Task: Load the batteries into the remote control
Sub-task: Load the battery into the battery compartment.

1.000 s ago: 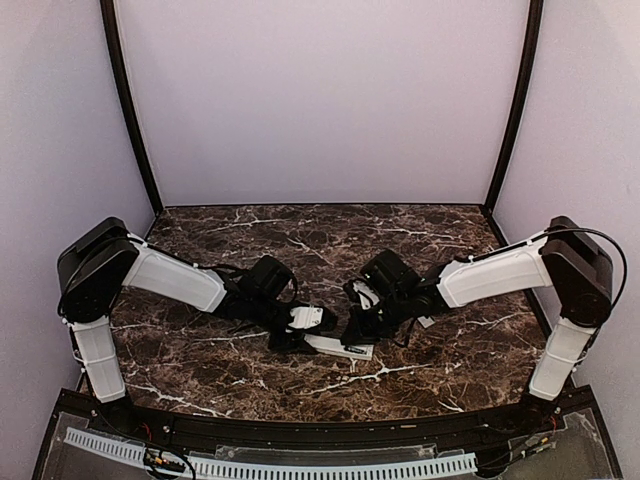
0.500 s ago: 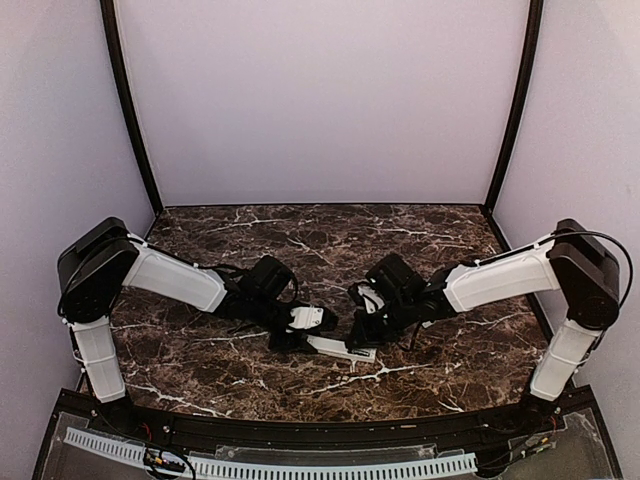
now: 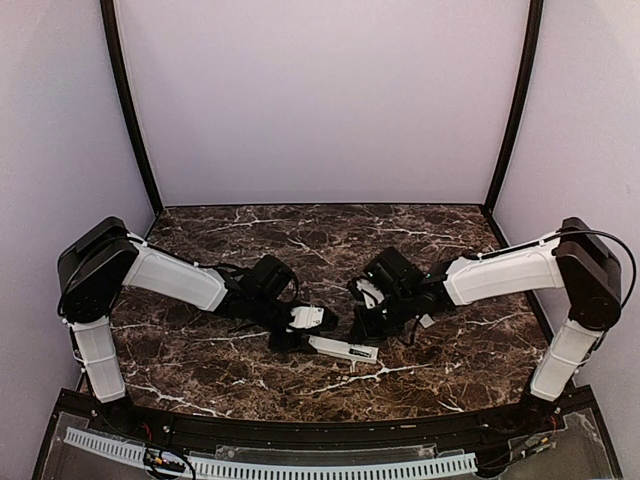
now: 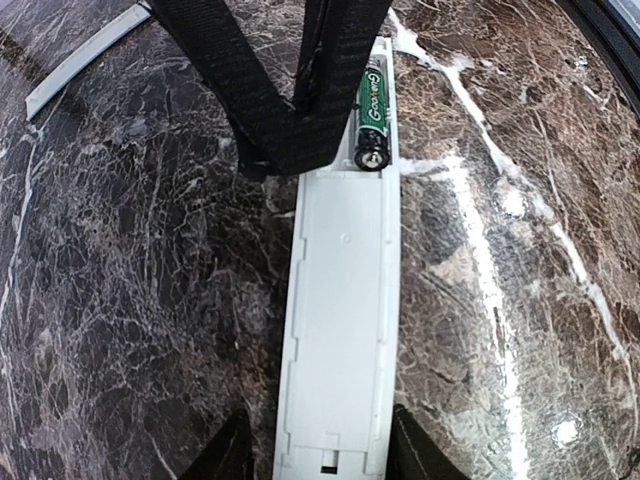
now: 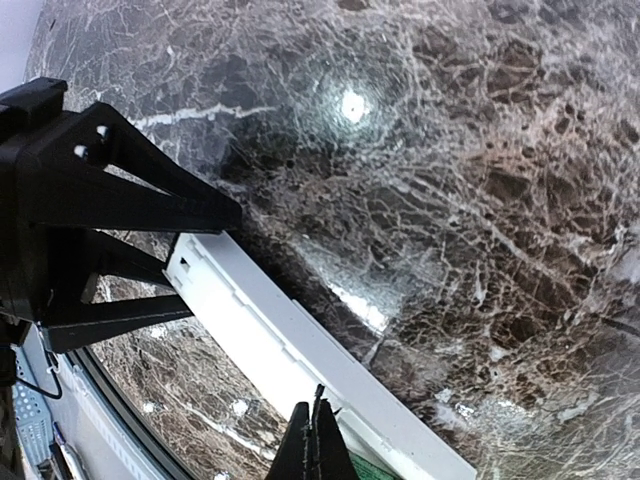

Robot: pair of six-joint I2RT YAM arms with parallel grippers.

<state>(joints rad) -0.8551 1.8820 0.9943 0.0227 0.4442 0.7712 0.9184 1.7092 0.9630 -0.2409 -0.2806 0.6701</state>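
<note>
- Remote control (image 3: 343, 349): a long white bar lying flat on the marble desk (image 3: 300, 235), near the front centre and between the two arms. It lies back up, with the battery compartment open at one end.
- Left arm (image 3: 175, 280): the upper link rises from the near-left base. The white forearm slopes down and inward to a wrist bent low over the desk.
- Left fingers (image 4: 232, 455): partly open and straddling the closed end of the remote control, one finger beside each long edge. In the left wrist view the bar runs straight away from them.
- Pale-grey strip (image 4: 85, 65): lies flat on the desk, well to the left of the bar's far end in the left wrist view.
- Battery (image 4: 371, 115): a dark, green-labelled cylinder seated lengthwise in the open compartment, along its right-hand wall.
- Right fingers (image 4: 290, 130): pressed together into a single narrow tip. They point down over the bar's left edge, near the battery; whether they touch it cannot be told.
- Right arm (image 3: 500, 275): mirrors the left, rising from the near-right base. Its forearm reaches inward, and the wrist is tipped down over the remote control's open end.
</note>
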